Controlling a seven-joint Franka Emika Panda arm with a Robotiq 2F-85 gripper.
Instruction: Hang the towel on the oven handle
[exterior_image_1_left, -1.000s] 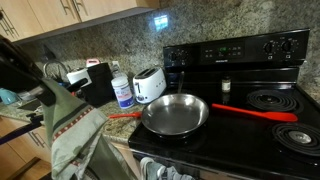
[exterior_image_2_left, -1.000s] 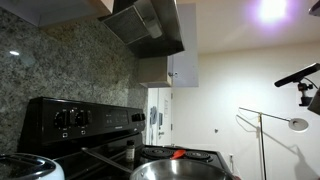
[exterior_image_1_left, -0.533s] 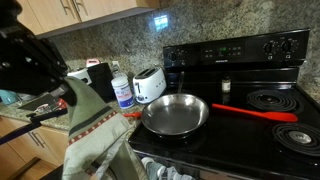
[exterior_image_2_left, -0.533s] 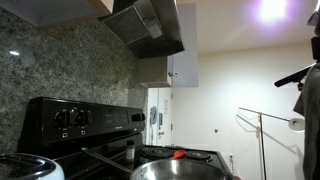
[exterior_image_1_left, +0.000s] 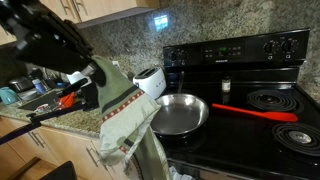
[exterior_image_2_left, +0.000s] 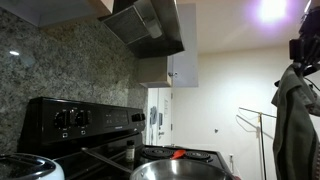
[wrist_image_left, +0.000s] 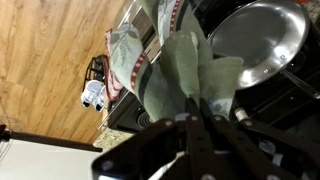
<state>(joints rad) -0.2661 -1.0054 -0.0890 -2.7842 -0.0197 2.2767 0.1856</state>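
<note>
The towel (exterior_image_1_left: 125, 115) is being gripped at its top by the gripper (exterior_image_1_left: 91, 72), with the jaws pressed shut on the cloth. It is being dangled in folds just beside the pan (exterior_image_1_left: 182, 115), overlapping the near rim in an exterior view. Only bare steel is being shown inside the pan. A red utensil (exterior_image_1_left: 255, 112) is being rested on the stove (exterior_image_1_left: 250, 50), on the pan's side away from the towel.

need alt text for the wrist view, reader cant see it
The hand grips a grey-green towel with red stripes, bunched in front of a black stove. A steel frying pan sits on the stove at upper right, and wood floor fills the left.
</note>
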